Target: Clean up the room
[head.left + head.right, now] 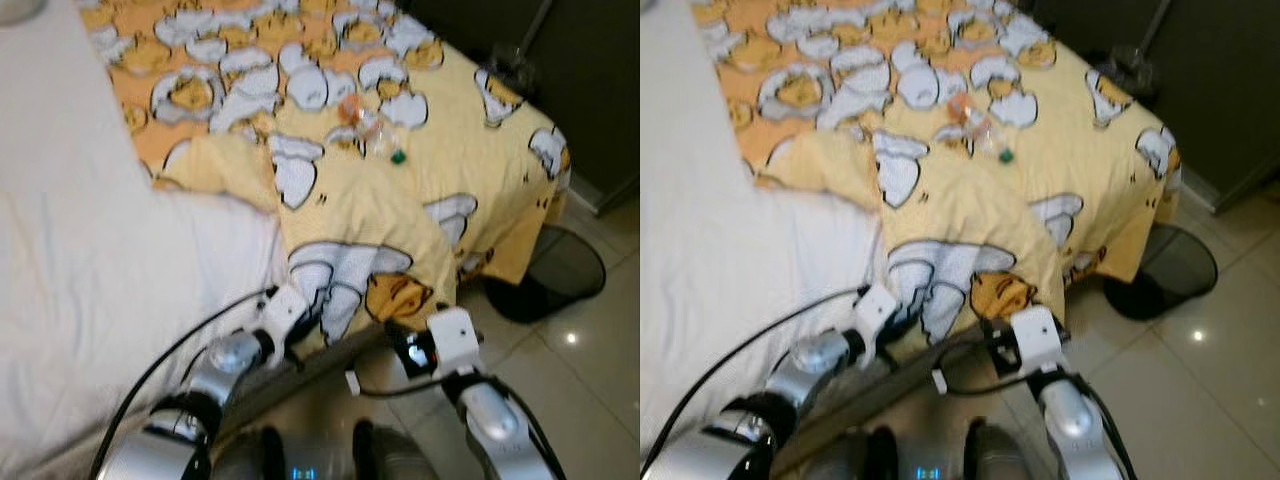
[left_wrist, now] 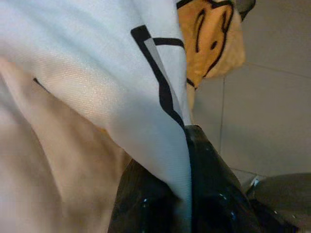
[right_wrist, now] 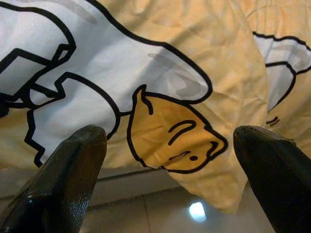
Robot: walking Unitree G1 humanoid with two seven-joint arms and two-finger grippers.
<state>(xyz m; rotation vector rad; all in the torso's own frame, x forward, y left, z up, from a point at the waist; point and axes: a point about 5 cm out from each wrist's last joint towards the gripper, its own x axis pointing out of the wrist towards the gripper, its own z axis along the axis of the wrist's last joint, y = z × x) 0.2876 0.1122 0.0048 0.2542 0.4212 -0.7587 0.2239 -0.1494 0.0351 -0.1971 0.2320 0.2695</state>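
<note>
The left gripper (image 2: 187, 194) is clamped on the quilt (image 1: 350, 215) where it hangs off the bed (image 1: 90, 260). The right gripper (image 3: 170, 145) is spread wide, facing the drooping corner. A hard tug could spill the small litter (image 1: 372, 128) lying up on the quilt (a wrapper, maybe). The head views show that litter and a dark bin (image 1: 560, 270); the wrist views give the grip.

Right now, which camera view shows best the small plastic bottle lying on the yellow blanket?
The left eye view: the bottle lies clear of both arms on the blanket, its green cap visible. The right eye view shows the same, slightly shifted. Both wrist views look at the blanket's hanging edge instead.
</note>
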